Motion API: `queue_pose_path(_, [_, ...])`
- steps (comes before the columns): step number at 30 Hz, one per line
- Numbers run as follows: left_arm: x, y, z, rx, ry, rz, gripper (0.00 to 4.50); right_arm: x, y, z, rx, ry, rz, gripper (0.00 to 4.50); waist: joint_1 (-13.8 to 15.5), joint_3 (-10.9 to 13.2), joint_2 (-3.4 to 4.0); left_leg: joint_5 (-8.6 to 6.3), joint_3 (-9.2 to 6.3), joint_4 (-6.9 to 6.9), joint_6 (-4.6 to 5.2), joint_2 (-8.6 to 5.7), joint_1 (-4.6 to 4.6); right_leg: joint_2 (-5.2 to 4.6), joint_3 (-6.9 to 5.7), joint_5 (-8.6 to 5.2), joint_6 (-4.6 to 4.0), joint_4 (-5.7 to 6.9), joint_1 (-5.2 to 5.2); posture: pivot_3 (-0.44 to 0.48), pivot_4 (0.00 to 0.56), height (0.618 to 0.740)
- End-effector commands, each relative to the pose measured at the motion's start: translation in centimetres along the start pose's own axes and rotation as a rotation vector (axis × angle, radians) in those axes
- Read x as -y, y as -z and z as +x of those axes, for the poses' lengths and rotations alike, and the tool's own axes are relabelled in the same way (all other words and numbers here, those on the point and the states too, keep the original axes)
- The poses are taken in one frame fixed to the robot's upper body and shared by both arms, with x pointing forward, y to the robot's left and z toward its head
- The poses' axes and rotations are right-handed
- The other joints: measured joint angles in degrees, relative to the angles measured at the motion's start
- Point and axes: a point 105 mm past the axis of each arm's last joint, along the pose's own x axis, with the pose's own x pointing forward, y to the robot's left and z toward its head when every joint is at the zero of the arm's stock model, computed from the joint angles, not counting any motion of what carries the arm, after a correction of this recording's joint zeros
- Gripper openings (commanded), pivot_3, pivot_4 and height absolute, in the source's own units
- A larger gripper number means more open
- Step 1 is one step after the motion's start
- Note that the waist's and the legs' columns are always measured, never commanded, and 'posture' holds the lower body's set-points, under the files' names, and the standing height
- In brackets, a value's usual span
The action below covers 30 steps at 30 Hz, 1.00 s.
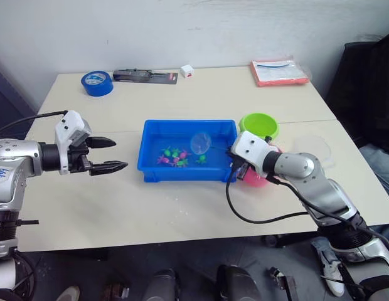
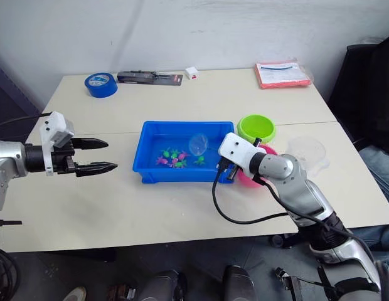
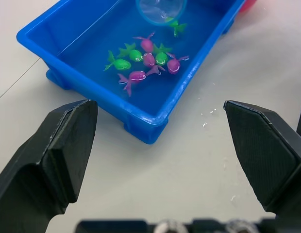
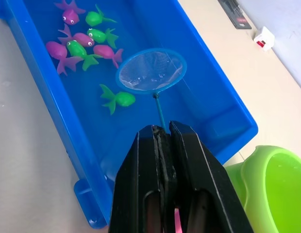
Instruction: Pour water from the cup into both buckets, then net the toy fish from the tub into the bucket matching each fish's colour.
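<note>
Blue-ringed net (image 4: 151, 71) over blue tub (image 1: 150, 133) of pink and green toy fish (image 1: 175, 157).

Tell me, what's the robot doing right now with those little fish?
Right claw shut on the net, ring held over the blue tub. Left claw open, hanging beside the tub. Toy fish all in the tub. Nothing blocking.

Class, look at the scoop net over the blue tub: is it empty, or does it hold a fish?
Empty. The net shows bare pale mesh inside its blue ring; every toy fish lies outside it in the tub.
</note>
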Motion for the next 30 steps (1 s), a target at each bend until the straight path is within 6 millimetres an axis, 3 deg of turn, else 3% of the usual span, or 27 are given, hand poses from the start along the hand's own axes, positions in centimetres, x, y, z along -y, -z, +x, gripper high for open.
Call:
queue_pose_path(1, [-0.4, -0.1, -0.7, 0.028, -0.039, 0.003, 4.48, 0.1, -0.8, 0.1, 0.015, 0.014, -0.044, 0.78, 0.0, 0.0, 0.0, 0.0, -0.01, 0.0, 0.0, 0.0, 0.0, 0.01, -0.02, 0.0, 0.0, 0.0, 0.0, 0.0, 0.15, 0.737])
queue_pose_path(18, [-0.3, 0.2, -0.9, 0.032, -0.059, -0.012, 4.48, -1.5, 0.1, 1.9, -0.039, -0.01, -0.073, 0.78, 0.0, 0.0, 0.0, 0.03, -0.01, -0.06, -0.07, -0.01, 0.03, -0.04, -0.03, 0.0, 0.0, 0.01, 0.0, 0.0, 0.15, 0.737])
queue_pose_path(30, [0.0, 0.3, -1.2, 0.033, -0.069, -0.024, 4.48, -2.6, -1.4, 3.4, 0.02, -0.038, -0.011, 0.78, -0.2, 0.0, 0.0, 0.05, -0.02, -0.14, -0.11, -0.01, 0.06, -0.07, -0.03, 0.0, 0.0, 0.01, 0.0, 0.0, 0.15, 0.737])
